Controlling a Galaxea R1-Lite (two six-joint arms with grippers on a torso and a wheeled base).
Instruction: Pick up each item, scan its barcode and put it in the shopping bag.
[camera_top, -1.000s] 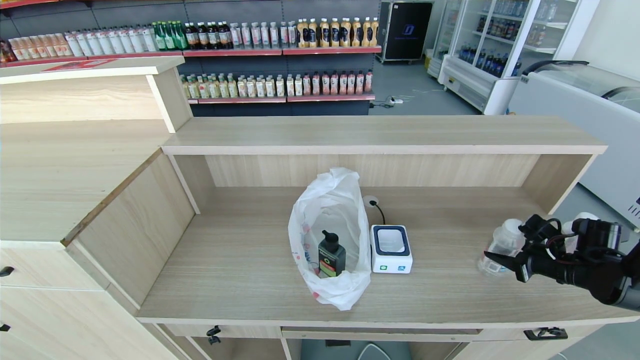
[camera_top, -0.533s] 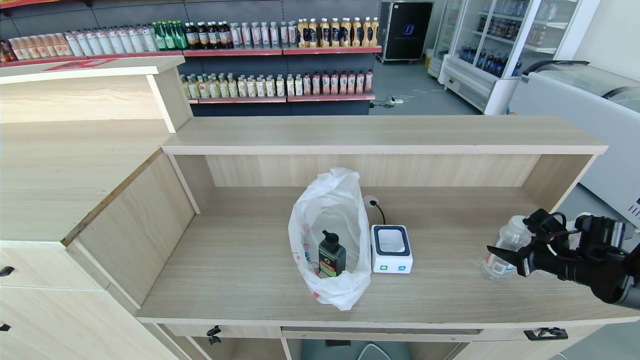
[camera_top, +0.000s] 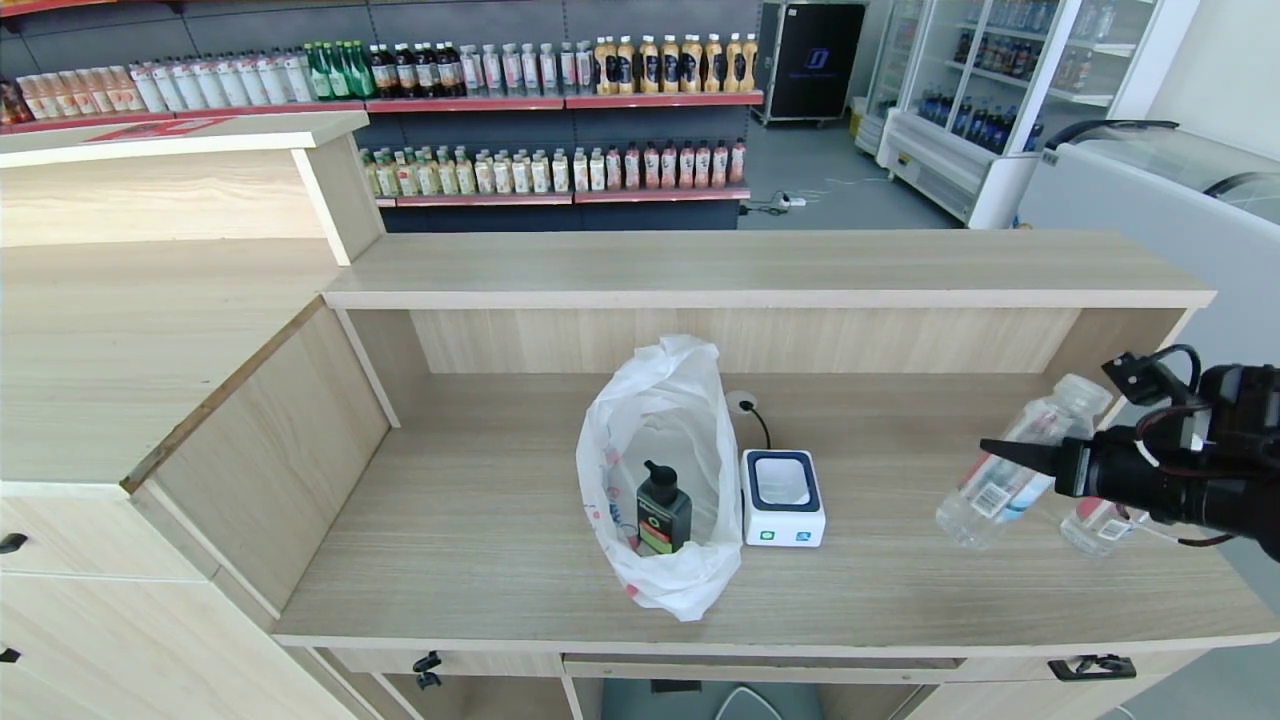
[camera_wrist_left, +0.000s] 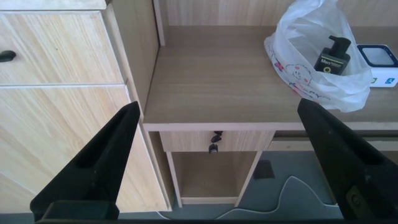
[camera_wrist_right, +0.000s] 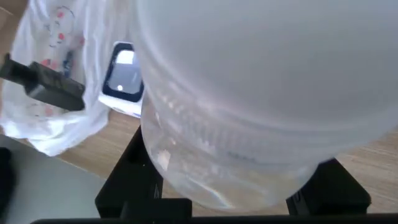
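In the head view, the right gripper (camera_top: 1015, 458) pinches the clear bottle (camera_top: 1045, 425) by its body. The bottle is tilted above the counter (camera_top: 900, 590), probably to turn its barcode toward the scanner (camera_top: 783, 497) beside the open shopping bag (camera_top: 655, 420).

In the left wrist view, the left gripper (camera_wrist_left: 217, 109) hangs spread and empty off the counter's front, apart from the work.

In the right wrist view, dark fingers flank the bottle, and the scanner lies beyond.

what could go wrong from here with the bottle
The tilted bottle might slip from the right gripper. Its label seems to face up, so the scanner may miss it unless turned. The second bottle sits close by the arm and could get knocked off the counter.
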